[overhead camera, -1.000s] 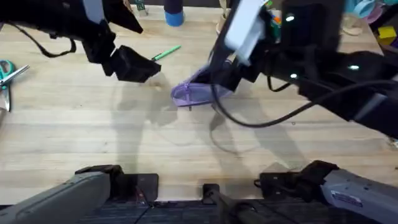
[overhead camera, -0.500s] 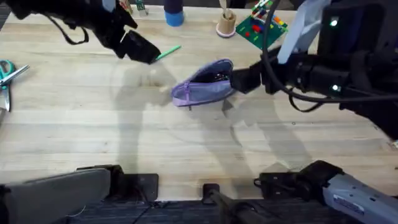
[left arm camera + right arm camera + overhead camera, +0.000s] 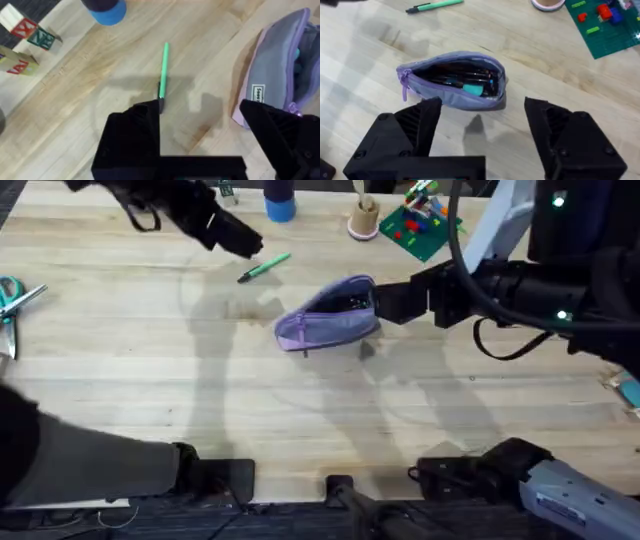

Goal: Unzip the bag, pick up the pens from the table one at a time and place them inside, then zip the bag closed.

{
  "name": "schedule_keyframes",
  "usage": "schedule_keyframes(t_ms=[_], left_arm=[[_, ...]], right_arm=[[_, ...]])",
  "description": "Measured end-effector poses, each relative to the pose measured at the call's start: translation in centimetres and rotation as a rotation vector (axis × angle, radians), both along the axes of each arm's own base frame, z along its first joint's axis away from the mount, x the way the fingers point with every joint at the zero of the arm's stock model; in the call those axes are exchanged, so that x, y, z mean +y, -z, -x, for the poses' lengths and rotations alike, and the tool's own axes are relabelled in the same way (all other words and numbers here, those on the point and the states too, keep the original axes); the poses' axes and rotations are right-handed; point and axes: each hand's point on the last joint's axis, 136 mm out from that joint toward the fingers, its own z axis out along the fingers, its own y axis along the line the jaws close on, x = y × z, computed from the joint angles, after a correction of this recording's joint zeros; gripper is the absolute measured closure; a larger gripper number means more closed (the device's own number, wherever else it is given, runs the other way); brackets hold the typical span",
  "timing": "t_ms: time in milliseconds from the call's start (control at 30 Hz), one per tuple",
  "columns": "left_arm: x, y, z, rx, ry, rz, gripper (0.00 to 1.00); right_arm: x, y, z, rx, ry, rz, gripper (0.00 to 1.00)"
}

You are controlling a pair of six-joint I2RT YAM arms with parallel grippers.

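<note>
We see the left gripper (image 3: pixel 200 135) moved farther back, fingers wide above the green pen (image 3: pixel 263 267). The right gripper (image 3: pixel 482 130), wide, has retreated slightly from the unzipped bag (image 3: pixel 328 323) mid-table (image 3: pixel 150 400).

- A pale plank table (image 3: pixel 300 410) is carrying the scene.
- A lilac bag (image 3: pixel 328 318) is lying open near centre.
- A green pen (image 3: pixel 264 267) is resting at the bag's 10 o'clock, apart from it.
- Scissors (image 3: pixel 12 302) are sitting at the 9 o'clock edge.
- A blue cup (image 3: pixel 280 204), a wooden spool (image 3: pixel 364 218) and a green brick plate (image 3: pixel 420 225) are lining the 12 o'clock edge.
</note>
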Motion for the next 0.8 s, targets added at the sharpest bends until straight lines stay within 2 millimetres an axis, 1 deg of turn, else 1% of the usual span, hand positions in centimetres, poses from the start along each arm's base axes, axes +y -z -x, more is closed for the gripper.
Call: schedule_keyframes(t_ms=[167, 333, 500, 800], left_arm=[[-0.7, -0.2, -1.7, 0.017, 0.011, -0.041, 0.009], [-1.4, 0.4, -2.8, 0.044, 0.022, -0.083, 0.009], [-1.6, 1.6, -3.0, 0.071, 0.025, -0.103, 0.008], [-1.5, 1.7, -2.8, 0.079, 0.023, -0.107, 0.008]], right_arm=[[0.0, 0.0, 0.0, 0.002, 0.002, -0.002, 0.006], [0.0, 0.0, 0.0, 0.002, 0.002, -0.002, 0.006], [0.0, 0.0, 0.0, 0.002, 0.002, -0.002, 0.005], [0.0, 0.0, 0.0, 0.002, 0.002, -0.002, 0.005]])
